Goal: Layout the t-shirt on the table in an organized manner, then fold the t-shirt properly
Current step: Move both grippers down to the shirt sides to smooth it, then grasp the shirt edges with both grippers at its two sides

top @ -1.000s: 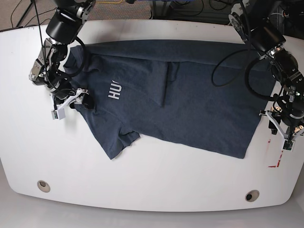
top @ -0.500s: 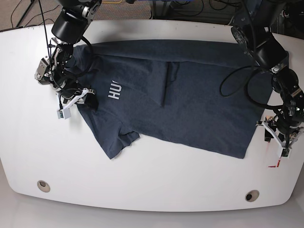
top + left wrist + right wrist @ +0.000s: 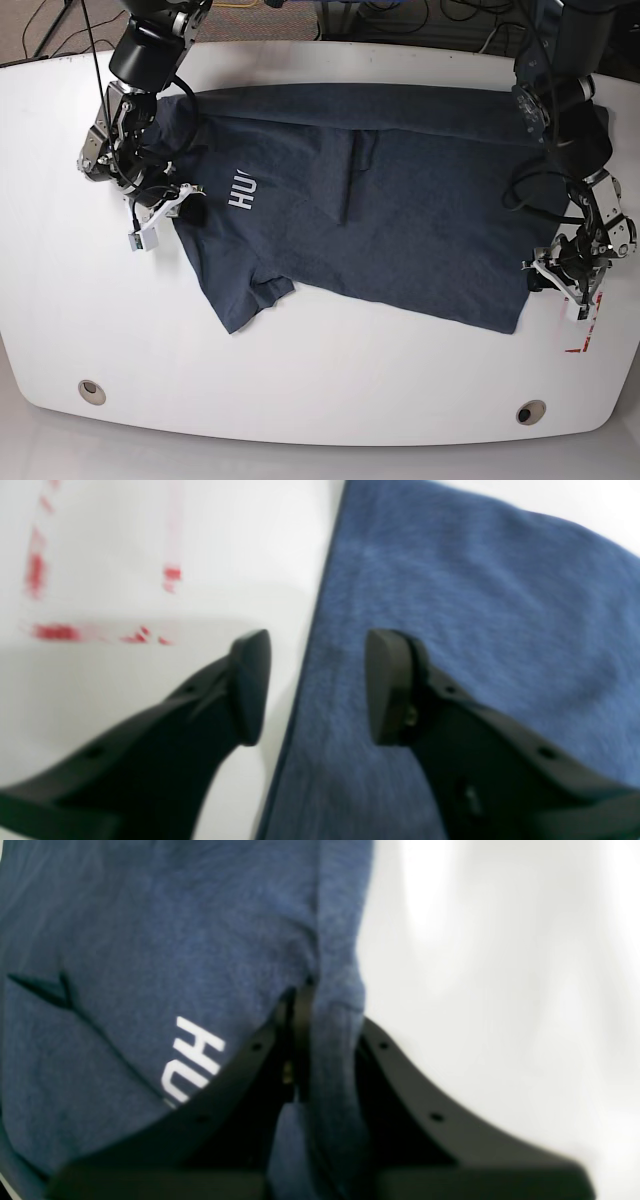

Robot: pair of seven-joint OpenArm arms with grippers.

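1. T-shirt: navy, white lettering "HU…" on the chest. It lies spread across the white bench, mostly flat, with a raised crease near the middle and one sleeve sticking out toward the front edge. Laying-out looks unfinished; the far side, with its sleeve, lies folded over the body.
2. My right tool: pressed together, pinching a ridge of cloth at the shirt's edge beside the lettering. I judge this grip serves to tug that side taut.
3. My left tool: spread, one finger over bare bench, the other over fabric, straddling the hem edge at the far side. It could close on that hem. Whether the tips touch the bench is unclear; the view is blurred.
4. Red outlined mark: on the bench just beside my left tool, apart from the shirt.
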